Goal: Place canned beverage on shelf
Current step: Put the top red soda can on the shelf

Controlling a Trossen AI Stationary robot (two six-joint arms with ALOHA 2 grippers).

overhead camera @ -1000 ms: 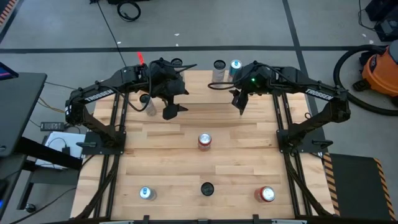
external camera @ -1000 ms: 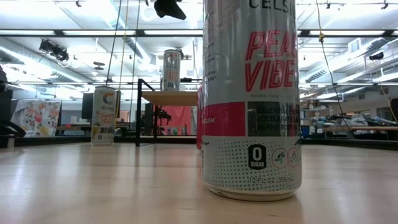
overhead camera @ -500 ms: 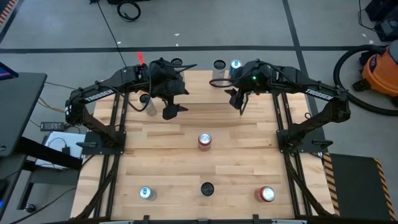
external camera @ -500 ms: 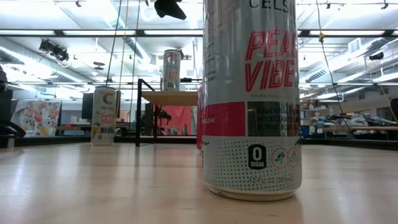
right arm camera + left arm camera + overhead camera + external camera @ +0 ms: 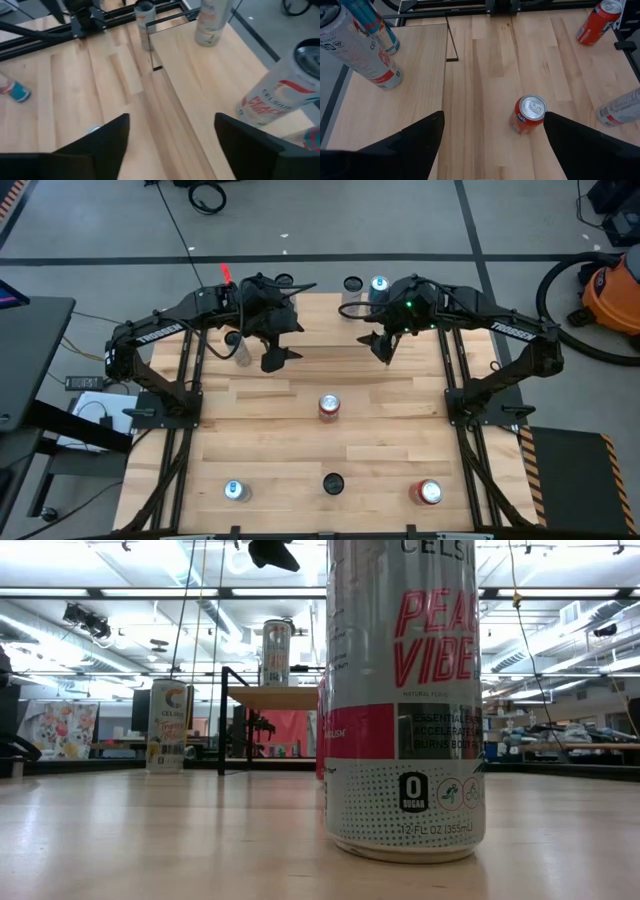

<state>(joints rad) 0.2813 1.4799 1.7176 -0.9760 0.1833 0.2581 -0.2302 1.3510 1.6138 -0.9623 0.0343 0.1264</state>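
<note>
The low shelf (image 5: 335,320) stands at the table's far edge, its black leg (image 5: 152,50) on the tabletop. Three cans stand on its light board: a white peach-print one (image 5: 270,95), another white one (image 5: 212,22) and a teal-and-pink one (image 5: 312,137). An orange can (image 5: 529,115) stands upright at the table's middle (image 5: 329,406). My left gripper (image 5: 278,356) hangs open and empty above the table by the shelf's left end, its fingers wide apart (image 5: 492,117). My right gripper (image 5: 383,346) hangs open and empty over the shelf's near edge (image 5: 172,117).
A silver can (image 5: 243,352) stands on the table left of the shelf. Three more cans stand near the front edge: blue-topped (image 5: 234,490), black-topped (image 5: 333,483), which fills the low view (image 5: 405,700), and red (image 5: 428,493). Bare wood lies around the orange can.
My right gripper has gone a little toward the table's near-left, away from the cans on the shelf, and has opened wider. Nothing else has moved.
</note>
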